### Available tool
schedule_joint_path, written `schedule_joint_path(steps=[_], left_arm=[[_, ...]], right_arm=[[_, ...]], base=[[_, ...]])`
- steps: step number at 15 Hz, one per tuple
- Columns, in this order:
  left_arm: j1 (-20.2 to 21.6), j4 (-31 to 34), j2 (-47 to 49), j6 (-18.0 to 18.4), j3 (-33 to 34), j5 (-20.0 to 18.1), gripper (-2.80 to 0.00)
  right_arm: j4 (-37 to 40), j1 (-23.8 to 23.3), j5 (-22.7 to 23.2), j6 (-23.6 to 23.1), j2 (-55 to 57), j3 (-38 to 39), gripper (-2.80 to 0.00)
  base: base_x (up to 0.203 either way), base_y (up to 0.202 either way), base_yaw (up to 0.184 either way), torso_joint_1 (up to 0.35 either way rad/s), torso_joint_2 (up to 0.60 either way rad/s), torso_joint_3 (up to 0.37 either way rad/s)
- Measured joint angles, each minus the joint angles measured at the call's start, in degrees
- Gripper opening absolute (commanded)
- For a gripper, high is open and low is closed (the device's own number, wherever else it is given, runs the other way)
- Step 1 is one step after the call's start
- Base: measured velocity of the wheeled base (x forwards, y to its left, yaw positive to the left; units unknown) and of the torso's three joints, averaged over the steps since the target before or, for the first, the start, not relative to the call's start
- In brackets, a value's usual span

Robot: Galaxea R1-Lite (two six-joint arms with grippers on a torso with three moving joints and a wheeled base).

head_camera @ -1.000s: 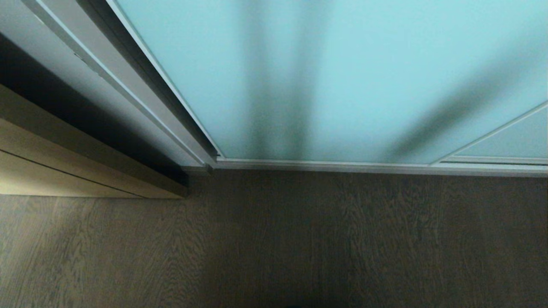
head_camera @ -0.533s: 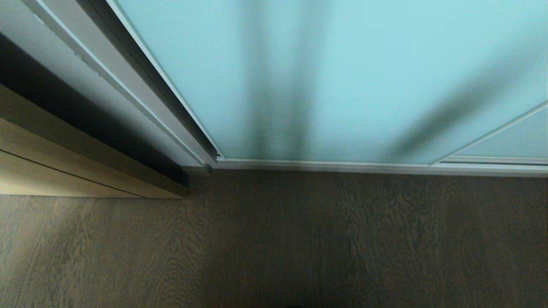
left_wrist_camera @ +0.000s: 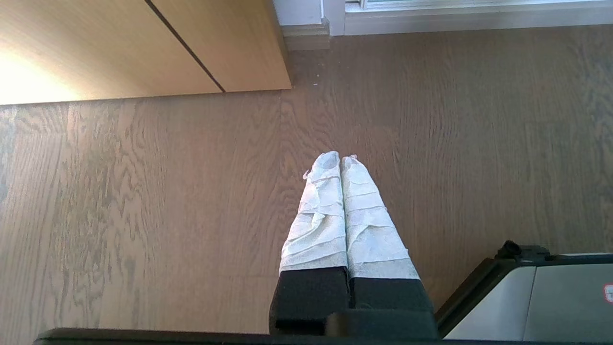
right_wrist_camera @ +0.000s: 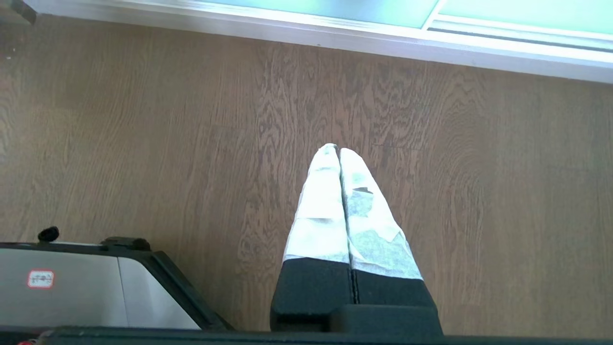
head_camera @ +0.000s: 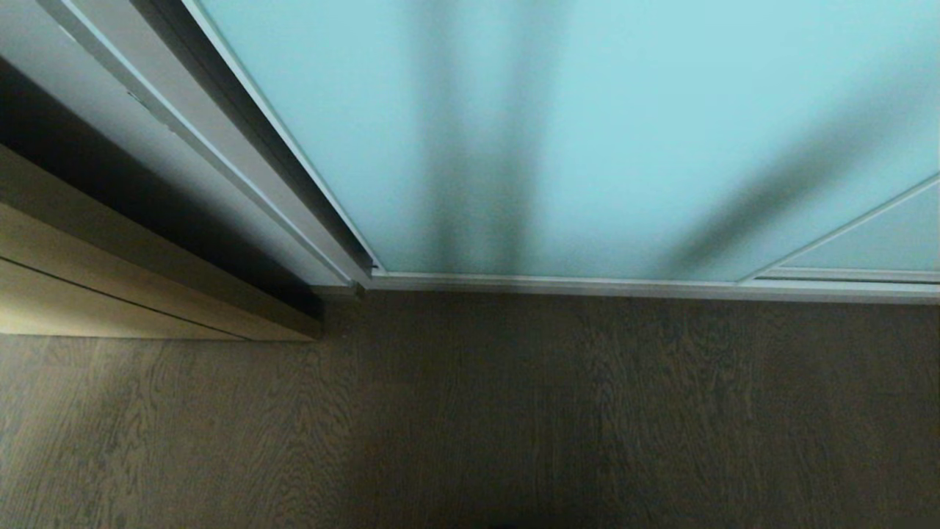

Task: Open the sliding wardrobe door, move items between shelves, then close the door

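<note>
From the head, the sliding wardrobe door (head_camera: 587, 132) stood closed, its bottom rail meeting bare wooden floor (head_camera: 514, 411); a wooden door (head_camera: 110, 294) lay left of it. At the left wrist, the left gripper (left_wrist_camera: 341, 159) hung over floor, jaws pressed together, empty. At the right wrist, the right gripper (right_wrist_camera: 338, 148) did likewise, near the door's rail.

Sliding wardrobe door (head_camera: 587, 132): straight ahead, upright, bottom rail meeting the floor (head_camera: 514, 411).
Second glass panel (head_camera: 881, 242): far right, lapping the sliding wardrobe door's lower corner.
Wardrobe frame post (head_camera: 220, 147): just left of the sliding wardrobe door.
Wooden door (head_camera: 95, 294): further left of the post, standing forward of it.
Robot base (left_wrist_camera: 527, 297): on the floor, near side.
</note>
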Motion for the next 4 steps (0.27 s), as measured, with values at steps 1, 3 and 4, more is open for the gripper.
schedule_joint_path(steps=[1,3,4], left_arm=[[0.00,0.00,0.01,0.01,0.00,0.00,-2.80],[0.00,0.02,0.01,0.01,0.00,0.00,-2.80],[0.00,0.02,0.01,0.01,0.00,0.00,-2.80]], right_arm=[[-0.01,0.00,-0.10,0.31,0.01,0.00,-2.80],[-0.02,0.00,-0.25,1.20,-0.01,0.00,-2.80],[-0.05,0.00,-0.30,1.27,0.01,0.00,-2.80]], base=[[0.000,0.000,0.000,0.000,0.00,0.000],[0.000,0.000,0.000,0.000,0.00,0.000],[0.000,0.000,0.000,0.000,0.00,0.000]])
